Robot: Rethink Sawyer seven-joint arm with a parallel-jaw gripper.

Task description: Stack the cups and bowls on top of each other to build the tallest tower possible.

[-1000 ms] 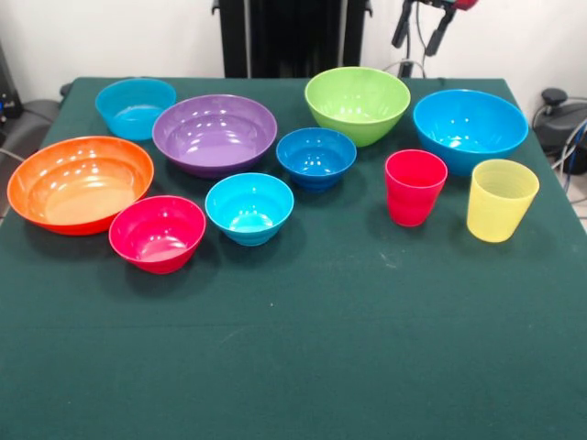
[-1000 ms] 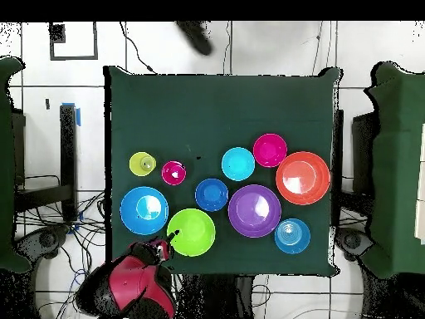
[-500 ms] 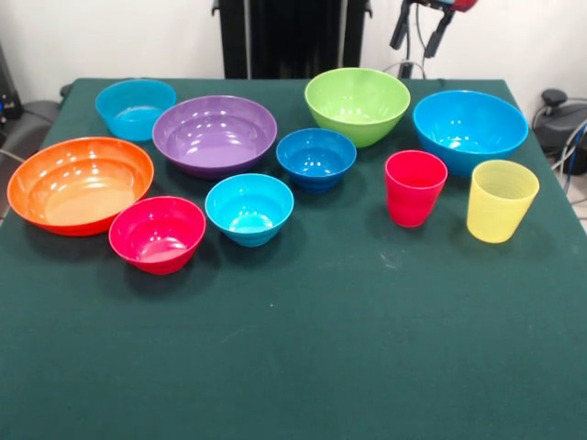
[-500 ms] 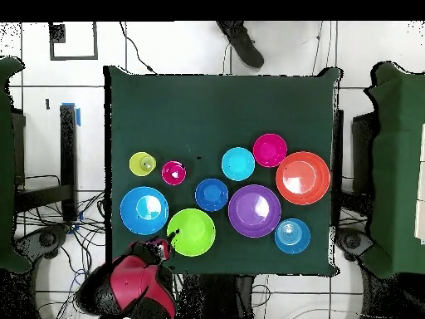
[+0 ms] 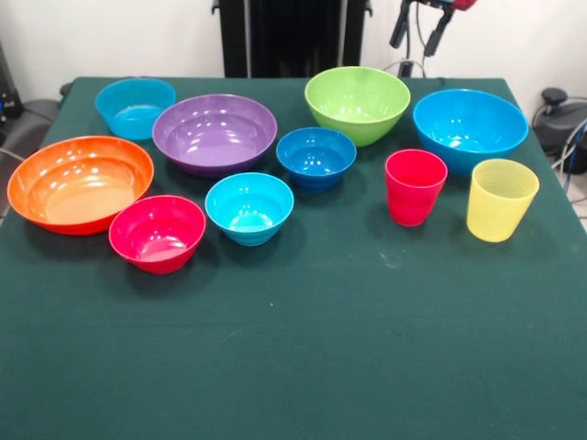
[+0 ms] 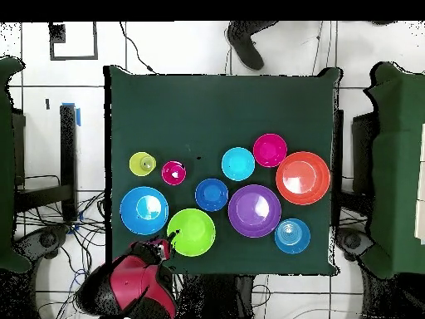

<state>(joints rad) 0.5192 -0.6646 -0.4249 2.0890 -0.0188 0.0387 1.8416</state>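
Still unstacked as a second ago: bowls (image 5: 215, 133) and cups (image 5: 415, 186) standing apart across the far half of the surface (image 5: 293, 367), green bowl (image 5: 357, 103) nearest the end effector (image 5: 420, 27), released and empty beyond the far edge; only a person's shoe (image 6: 246, 46) shifted, so no tower begun.

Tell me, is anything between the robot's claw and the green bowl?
Nothing visible is. The gripper hangs at the table's edge, just behind the green bowl, with only open air between them. The big blue bowl sits off to one side, not in the path. Every bowl and cup stands apart; no tower has been started.
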